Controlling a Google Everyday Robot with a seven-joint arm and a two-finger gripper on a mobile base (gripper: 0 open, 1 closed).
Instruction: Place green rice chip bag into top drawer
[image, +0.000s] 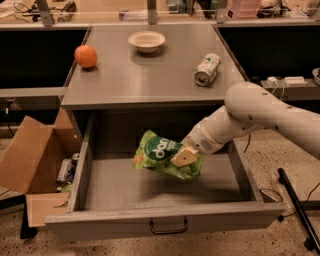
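Observation:
The green rice chip bag (160, 152) is bright green with white lettering on a dark round logo. It hangs tilted inside the open top drawer (165, 225), a little above the drawer floor. My gripper (184, 157) is shut on the bag's right end, with a tan fingertip (182, 158) pressed on it. The white arm reaches in from the right. The drawer is pulled out, with a grey front and a small dark handle (169, 229).
On the cabinet top (125, 80) lie an orange (85, 56), a white bowl (146, 41) and a silver-green can (206, 69) on its side. An open brown cardboard box (35, 160) stands on the floor to the left. A black pole (295, 205) lies at right.

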